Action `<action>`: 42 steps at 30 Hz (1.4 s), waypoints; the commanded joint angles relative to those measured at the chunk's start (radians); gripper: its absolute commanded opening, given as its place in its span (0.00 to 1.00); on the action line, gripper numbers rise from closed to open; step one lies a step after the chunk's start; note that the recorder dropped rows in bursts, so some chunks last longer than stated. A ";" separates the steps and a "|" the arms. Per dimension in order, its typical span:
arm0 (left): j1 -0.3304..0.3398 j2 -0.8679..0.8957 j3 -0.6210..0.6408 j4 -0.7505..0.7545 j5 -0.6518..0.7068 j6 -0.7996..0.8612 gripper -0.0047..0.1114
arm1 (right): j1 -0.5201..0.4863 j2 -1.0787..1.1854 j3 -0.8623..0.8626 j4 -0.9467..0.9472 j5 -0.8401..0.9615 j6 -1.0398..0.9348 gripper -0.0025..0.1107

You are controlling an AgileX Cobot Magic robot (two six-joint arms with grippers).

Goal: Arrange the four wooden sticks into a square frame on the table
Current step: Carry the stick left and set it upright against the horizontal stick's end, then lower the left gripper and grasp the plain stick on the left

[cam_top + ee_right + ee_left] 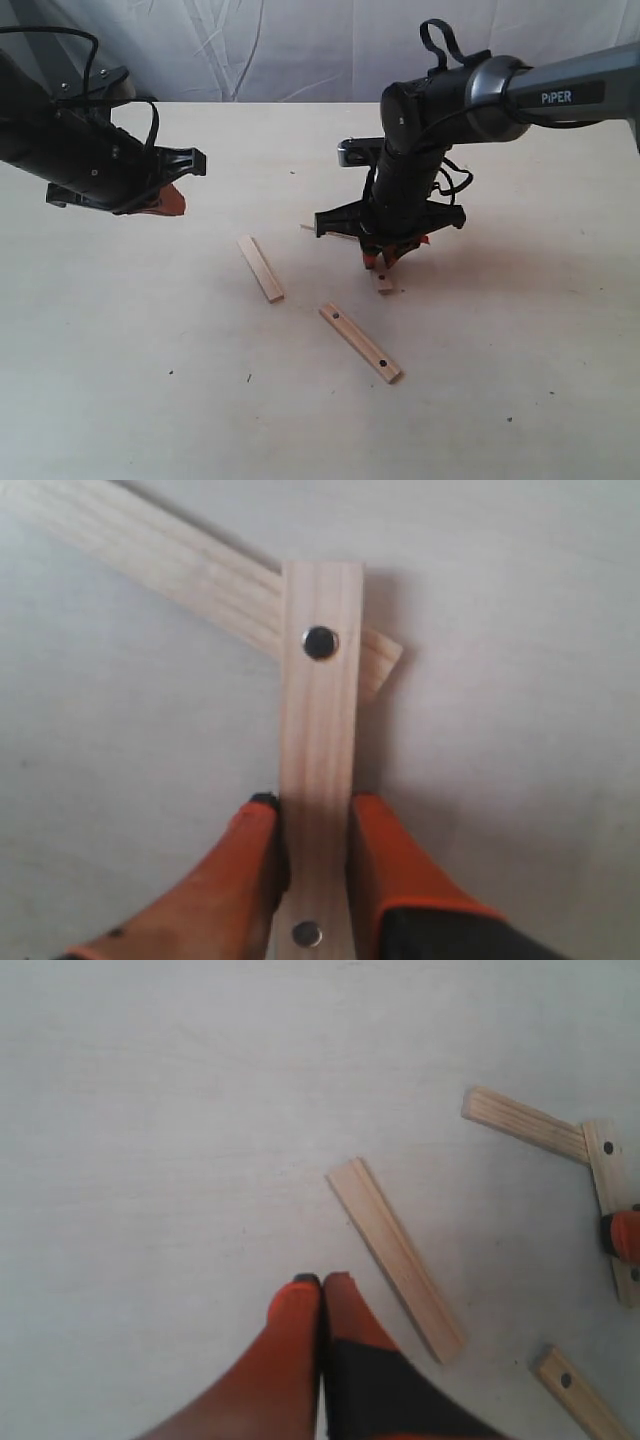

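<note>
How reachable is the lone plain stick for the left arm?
Probably yes. The plain stick lies flat on the table with nothing on or against it, close to the left fingers, which are shut. The right fingers are off to the side, holding a dotted stick.

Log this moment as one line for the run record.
right gripper: shut on dotted stick, overlapping underlying stick's end | left gripper: shut, empty | loose on table: plain stick, second dotted stick | stage: first corner
</note>
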 commanded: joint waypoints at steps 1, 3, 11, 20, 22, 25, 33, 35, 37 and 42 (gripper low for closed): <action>-0.005 0.000 0.003 -0.004 -0.016 0.002 0.04 | -0.001 0.001 -0.003 -0.011 -0.015 0.037 0.02; -0.005 0.000 0.003 -0.004 -0.021 0.002 0.04 | -0.001 -0.005 -0.003 -0.011 -0.017 0.065 0.02; -0.005 0.004 0.003 -0.007 -0.019 0.002 0.04 | -0.001 -0.010 -0.003 -0.044 -0.020 0.092 0.02; -0.005 0.085 0.003 -0.150 0.010 0.105 0.07 | -0.001 -0.010 -0.003 -0.115 -0.020 0.226 0.20; -0.005 0.088 0.003 -0.182 0.010 0.142 0.12 | -0.001 -0.012 -0.003 -0.099 -0.022 0.226 0.31; -0.005 0.088 0.003 -0.211 0.010 0.187 0.25 | -0.004 -0.036 -0.003 -0.070 -0.022 0.226 0.44; -0.089 0.116 0.003 -0.242 -0.017 0.311 0.42 | -0.130 -0.205 -0.003 -0.047 -0.013 0.140 0.44; -0.130 0.147 0.003 -0.237 -0.077 0.294 0.42 | -0.170 -0.230 -0.002 -0.049 0.021 0.101 0.44; -0.162 0.184 0.001 -0.244 -0.125 0.264 0.42 | -0.200 -0.239 -0.002 -0.055 0.047 0.071 0.44; -0.216 0.265 -0.041 -0.240 -0.170 0.200 0.42 | -0.224 -0.237 0.001 -0.061 0.046 0.035 0.44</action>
